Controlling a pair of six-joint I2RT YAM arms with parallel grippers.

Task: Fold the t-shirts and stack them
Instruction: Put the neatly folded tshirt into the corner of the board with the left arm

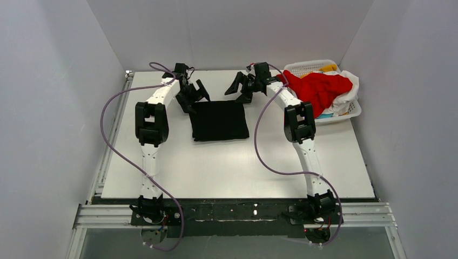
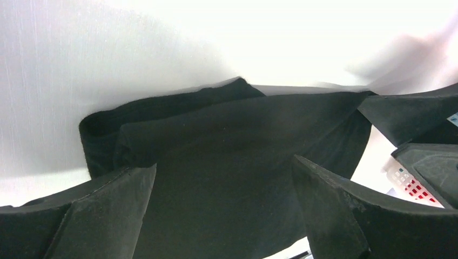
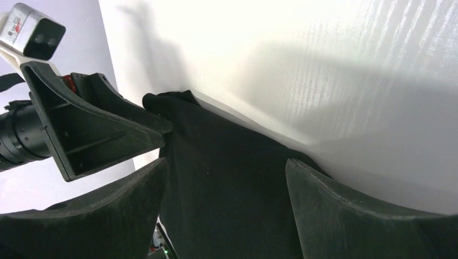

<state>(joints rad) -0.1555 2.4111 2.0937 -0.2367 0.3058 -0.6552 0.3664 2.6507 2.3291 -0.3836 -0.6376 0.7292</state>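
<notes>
1. Black t-shirt (image 1: 220,120) lies folded into a square, flat on the tabletop (image 1: 232,172), centre-far. I'd read it as the base of your stack.
2. Left gripper (image 1: 196,97) sits at its far-left corner, jaws wide, nothing clamped.
3. Right gripper (image 1: 241,90) is at the far-right corner, also spread. Cloth lies under the fingers, not pinched.
4. Red t-shirt (image 1: 318,89) is heaped with white and yellow ones in the basket (image 1: 354,112), far right, beside the right arm. Likely your next pick.
</notes>
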